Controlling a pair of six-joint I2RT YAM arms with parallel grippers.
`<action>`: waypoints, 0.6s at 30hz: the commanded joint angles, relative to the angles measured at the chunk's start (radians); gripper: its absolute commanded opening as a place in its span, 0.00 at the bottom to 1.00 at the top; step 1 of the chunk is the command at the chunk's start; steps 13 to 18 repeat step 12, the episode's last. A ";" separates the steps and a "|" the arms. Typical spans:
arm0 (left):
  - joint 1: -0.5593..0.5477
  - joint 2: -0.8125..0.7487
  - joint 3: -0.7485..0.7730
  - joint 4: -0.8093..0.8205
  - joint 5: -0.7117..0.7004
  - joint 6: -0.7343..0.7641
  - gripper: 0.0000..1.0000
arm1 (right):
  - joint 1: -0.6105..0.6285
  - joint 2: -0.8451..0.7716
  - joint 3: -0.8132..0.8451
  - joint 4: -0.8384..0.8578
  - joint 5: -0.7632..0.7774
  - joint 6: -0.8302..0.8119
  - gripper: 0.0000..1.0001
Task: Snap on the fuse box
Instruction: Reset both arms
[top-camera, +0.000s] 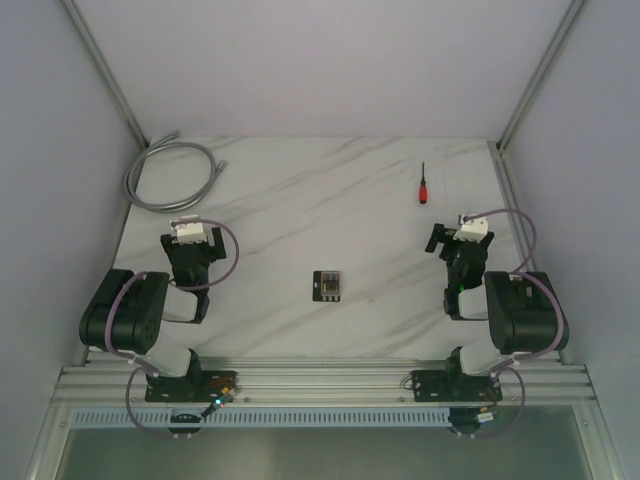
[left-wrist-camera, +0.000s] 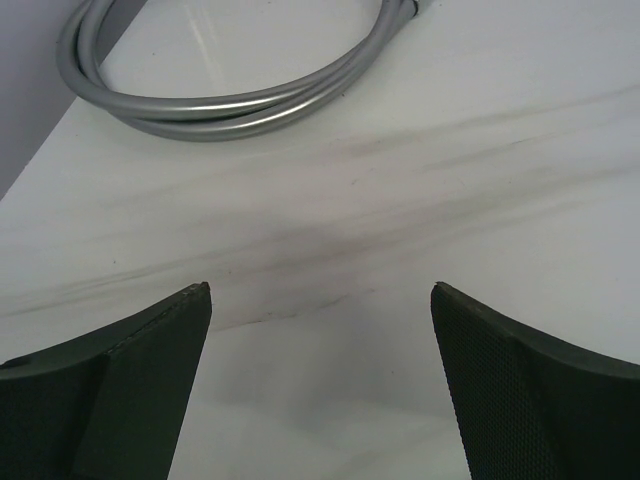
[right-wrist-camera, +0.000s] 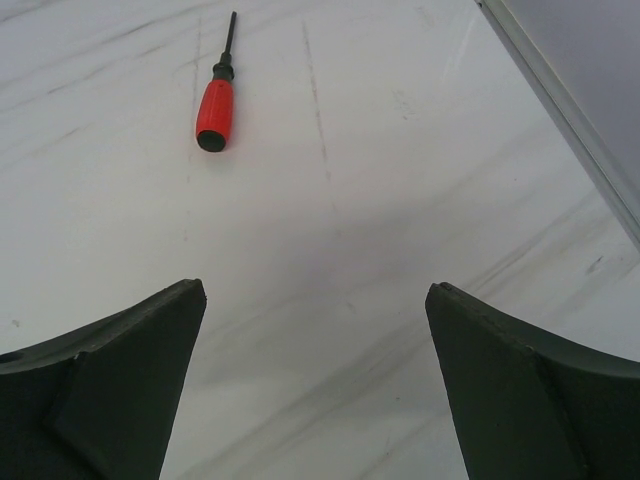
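Observation:
The fuse box (top-camera: 328, 285), a small black block with coloured fuses in it, lies flat on the marble table near the middle front, between the two arms. My left gripper (top-camera: 193, 240) hovers well to its left, open, with only bare table between its fingers (left-wrist-camera: 150, 380). Off to the right of the fuse box my right gripper (top-camera: 462, 235) also stands open and empty, its fingers (right-wrist-camera: 520, 390) wide apart. Neither wrist view shows the fuse box.
A red-handled screwdriver (top-camera: 423, 186) lies at the back right, also in the right wrist view (right-wrist-camera: 215, 105). A coiled grey cable (top-camera: 168, 172) rests at the back left (left-wrist-camera: 220, 105). Metal frame posts (top-camera: 530, 90) and grey walls enclose the table.

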 joint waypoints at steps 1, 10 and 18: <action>0.006 -0.003 0.012 0.059 0.024 0.005 1.00 | 0.000 -0.011 0.007 0.030 -0.013 0.006 1.00; 0.006 -0.003 0.015 0.052 0.025 0.004 1.00 | -0.001 -0.010 0.008 0.029 -0.014 0.007 1.00; 0.006 -0.005 0.013 0.053 0.024 0.004 1.00 | -0.002 -0.010 0.008 0.030 -0.014 0.007 1.00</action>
